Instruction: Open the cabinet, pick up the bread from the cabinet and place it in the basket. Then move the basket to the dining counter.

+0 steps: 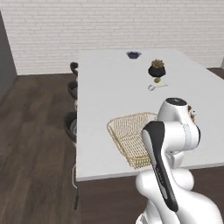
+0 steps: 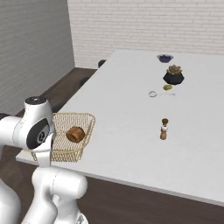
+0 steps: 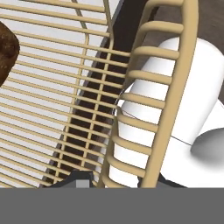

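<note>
Bread [image 2: 75, 134] already lying inside basket [image 2: 65, 136]. Basket overhanging near edge of dining counter [image 2: 131, 122]. Gripper [image 3: 118, 181] clamping narrow on basket rim; release remaining.

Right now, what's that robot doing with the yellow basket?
The robot's gripper is shut on the rim of the basket, at the near edge of the dining counter. The bread sits inside the basket. Part of the basket seems to hang past the counter's edge, so it may not be fully set down yet. Farther along the counter stand a potted plant and a small dark bowl.
</note>
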Motion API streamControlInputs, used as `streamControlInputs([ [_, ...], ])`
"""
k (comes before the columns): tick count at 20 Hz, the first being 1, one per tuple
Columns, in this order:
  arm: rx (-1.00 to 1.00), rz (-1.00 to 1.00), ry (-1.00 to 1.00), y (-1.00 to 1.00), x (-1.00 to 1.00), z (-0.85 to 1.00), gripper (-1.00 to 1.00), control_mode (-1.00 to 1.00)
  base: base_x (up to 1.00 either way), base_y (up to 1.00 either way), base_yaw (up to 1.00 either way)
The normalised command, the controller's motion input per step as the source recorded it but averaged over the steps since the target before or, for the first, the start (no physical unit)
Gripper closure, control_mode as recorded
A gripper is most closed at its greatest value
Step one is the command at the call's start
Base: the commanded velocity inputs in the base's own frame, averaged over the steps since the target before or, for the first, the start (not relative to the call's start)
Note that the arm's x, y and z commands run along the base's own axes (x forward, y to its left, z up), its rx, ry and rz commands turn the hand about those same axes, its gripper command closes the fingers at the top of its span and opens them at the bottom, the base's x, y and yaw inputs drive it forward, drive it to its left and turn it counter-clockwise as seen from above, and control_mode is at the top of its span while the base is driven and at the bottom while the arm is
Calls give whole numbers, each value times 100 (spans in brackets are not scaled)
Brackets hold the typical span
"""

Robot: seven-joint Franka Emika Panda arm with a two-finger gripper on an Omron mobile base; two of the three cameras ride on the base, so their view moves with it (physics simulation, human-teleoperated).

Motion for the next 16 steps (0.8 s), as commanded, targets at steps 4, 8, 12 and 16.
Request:
streamControlInputs([
  [4, 0, 0, 0, 0, 0, 0, 100, 100, 65, 82, -11],
  [8, 0, 0, 1, 0, 16, 0, 100, -100, 35, 7, 0],
  [12, 0, 0, 6, -2, 92, 0, 100, -100, 0, 0, 0],
  [16, -2, 0, 21, -2, 100, 0, 100, -100, 0, 0, 0],
])
